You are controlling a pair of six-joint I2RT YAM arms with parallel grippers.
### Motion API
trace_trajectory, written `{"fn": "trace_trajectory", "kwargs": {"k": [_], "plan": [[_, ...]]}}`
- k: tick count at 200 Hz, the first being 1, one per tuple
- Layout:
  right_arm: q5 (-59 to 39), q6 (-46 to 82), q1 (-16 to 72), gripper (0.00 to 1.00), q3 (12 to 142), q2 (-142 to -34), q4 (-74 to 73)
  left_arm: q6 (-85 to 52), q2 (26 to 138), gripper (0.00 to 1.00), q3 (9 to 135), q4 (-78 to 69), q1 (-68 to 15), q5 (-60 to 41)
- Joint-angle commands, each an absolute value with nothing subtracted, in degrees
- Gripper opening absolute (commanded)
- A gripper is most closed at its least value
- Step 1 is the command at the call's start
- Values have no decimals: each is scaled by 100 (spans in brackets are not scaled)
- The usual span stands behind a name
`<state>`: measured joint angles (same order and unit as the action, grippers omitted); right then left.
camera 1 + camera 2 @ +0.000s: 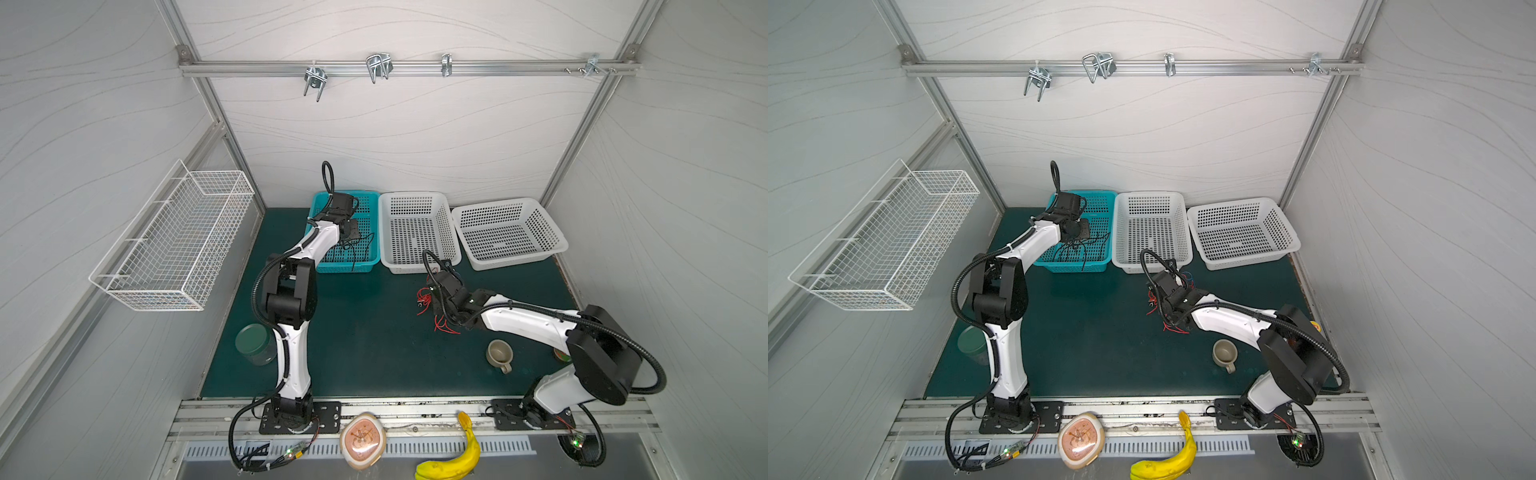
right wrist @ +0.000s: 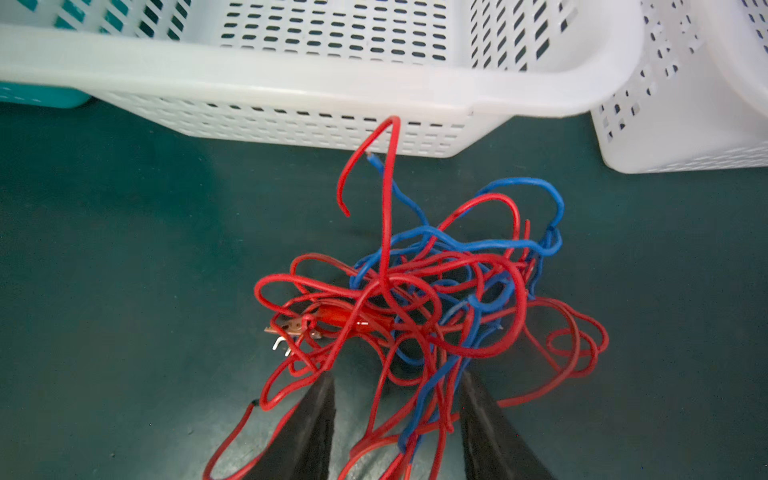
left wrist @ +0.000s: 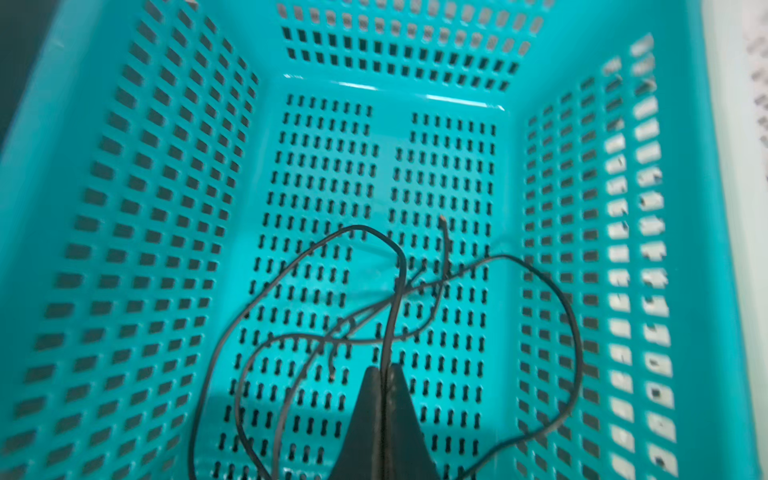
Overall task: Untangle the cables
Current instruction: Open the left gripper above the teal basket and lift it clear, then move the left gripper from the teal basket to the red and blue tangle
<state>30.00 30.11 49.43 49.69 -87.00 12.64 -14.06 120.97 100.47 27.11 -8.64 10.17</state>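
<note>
The left tool (image 3: 384, 376) is clenching tightly on a black cable (image 3: 360, 227), which is passing between its closed jaws. In front of this tool the black strands are making wide loose loops, and they are lying on the floor of the teal basket (image 3: 384, 124). I cannot tell how many strands there are.

The right tool (image 2: 397, 384) is standing released. Its jaws are apart and several strands are running between them without being pinched. Just in front of it the red and blue cables (image 2: 436, 286) are sitting in one knotted bunch on the green tabletop (image 2: 124, 249), with a red clip (image 2: 336, 319) inside the bunch. Beyond the bunch a white basket (image 2: 291, 79) is standing, and one red strand is rising in front of its wall. A second white basket (image 2: 681, 137) is standing just beside the first.
</note>
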Motion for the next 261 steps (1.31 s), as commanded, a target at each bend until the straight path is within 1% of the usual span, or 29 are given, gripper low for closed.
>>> {"fn": "trace_trajectory", "kwargs": {"k": [1, 18, 31, 66, 74, 88, 93, 99, 101, 105, 111, 142, 179, 200, 227, 261], "plan": [[3122, 2997, 4986, 49, 5117, -8799, 1397, -1509, 12412, 0, 10724, 2720, -676, 1383], [3120, 2984, 4986, 50, 5124, -8811, 1397, -1464, 12657, 0, 11171, 2912, -664, 1799], [3129, 2989, 4984, 50, 5124, -8799, 1396, -1434, 12787, 0, 11403, 3032, -659, 1898], [3135, 2929, 4983, 51, 5156, -8841, 1406, -1532, 12867, 0, 11505, 2970, -660, 2077], [3125, 2910, 4983, 51, 5176, -8849, 1431, -1467, 12917, 4, 11602, 3037, -660, 2062], [3120, 2875, 4983, 51, 5181, -8840, 1448, -1446, 12973, 20, 11735, 3190, -678, 1954], [3134, 2874, 4983, 51, 5177, -8843, 1445, -1436, 12964, 28, 11683, 3172, -691, 1903], [3141, 2875, 4983, 51, 5169, -8845, 1433, -1423, 12940, 43, 11601, 3138, -707, 1858], [3145, 2881, 4983, 51, 5168, -8838, 1433, -1415, 12927, 49, 11566, 3111, -704, 1847], [3147, 2887, 4983, 51, 5170, -8842, 1425, -1407, 12905, 60, 11494, 3081, -719, 1833], [3147, 2897, 4983, 51, 5166, -8840, 1424, -1376, 12864, 70, 11378, 3004, -741, 1816], [3067, 2893, 4983, 51, 5193, -8828, 1423, -1227, 12595, 99, 10994, 2863, -860, 1696], [3059, 2925, 4983, 52, 5238, -8700, 1472, -1119, 11998, 99, 10600, 2712, -1089, 1637], [3016, 2999, 4983, 52, 5263, -8583, 1590, -1082, 11575, 100, 10148, 2648, -1270, 1565], [2890, 3135, 4982, 52, 5398, -8418, 2004, -1018, 10780, 99, 9392, 2245, -1564, 1094], [2826, 3404, 4975, 52, 5674, -8203, 2794, -1406, 10016, 99, 8534, 2046, -1846, 195]]}}
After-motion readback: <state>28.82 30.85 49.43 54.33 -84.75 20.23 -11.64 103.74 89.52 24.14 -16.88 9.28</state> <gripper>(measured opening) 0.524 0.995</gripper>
